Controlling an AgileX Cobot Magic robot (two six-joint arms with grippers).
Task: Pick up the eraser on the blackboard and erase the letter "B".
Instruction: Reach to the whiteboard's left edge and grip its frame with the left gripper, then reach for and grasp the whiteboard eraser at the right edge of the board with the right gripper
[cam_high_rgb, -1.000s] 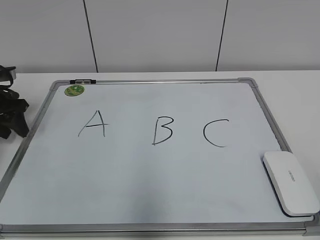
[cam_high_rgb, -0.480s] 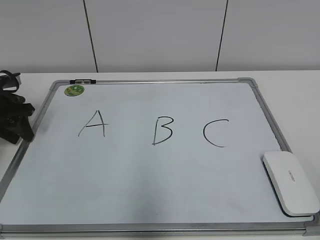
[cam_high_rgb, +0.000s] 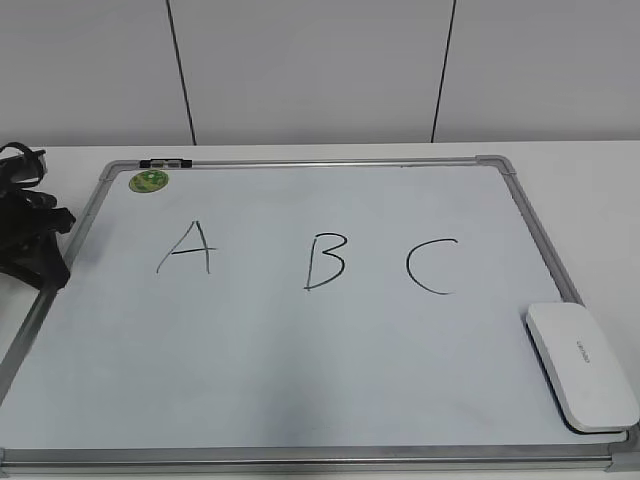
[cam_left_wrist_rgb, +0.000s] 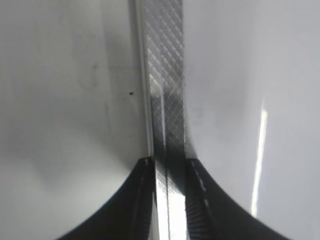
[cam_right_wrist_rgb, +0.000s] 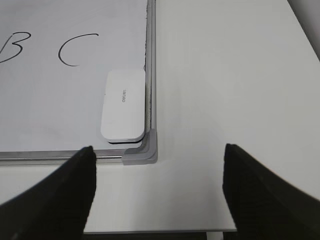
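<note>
The white eraser (cam_high_rgb: 582, 365) lies at the blackboard's (cam_high_rgb: 300, 350) near right corner; it also shows in the right wrist view (cam_right_wrist_rgb: 124, 112). The black letter "B" (cam_high_rgb: 325, 260) is drawn mid-board between "A" (cam_high_rgb: 187, 250) and "C" (cam_high_rgb: 432, 267); part of it shows in the right wrist view (cam_right_wrist_rgb: 12, 47). My left gripper (cam_high_rgb: 40, 255) is at the board's left edge, its jaws (cam_left_wrist_rgb: 168, 165) closed on the grey metal frame (cam_left_wrist_rgb: 162, 75). My right gripper (cam_right_wrist_rgb: 159, 149) is wide open and empty over the table, just in front of the eraser's corner, out of the exterior view.
A round green magnet (cam_high_rgb: 149, 180) sits at the board's far left corner. The board lies on a white table (cam_right_wrist_rgb: 225, 75) whose front edge runs just under my right gripper. A white panelled wall (cam_high_rgb: 320, 70) stands behind.
My left gripper has moved right and slightly down, up to the board's left frame. The eraser and board have not moved.
</note>
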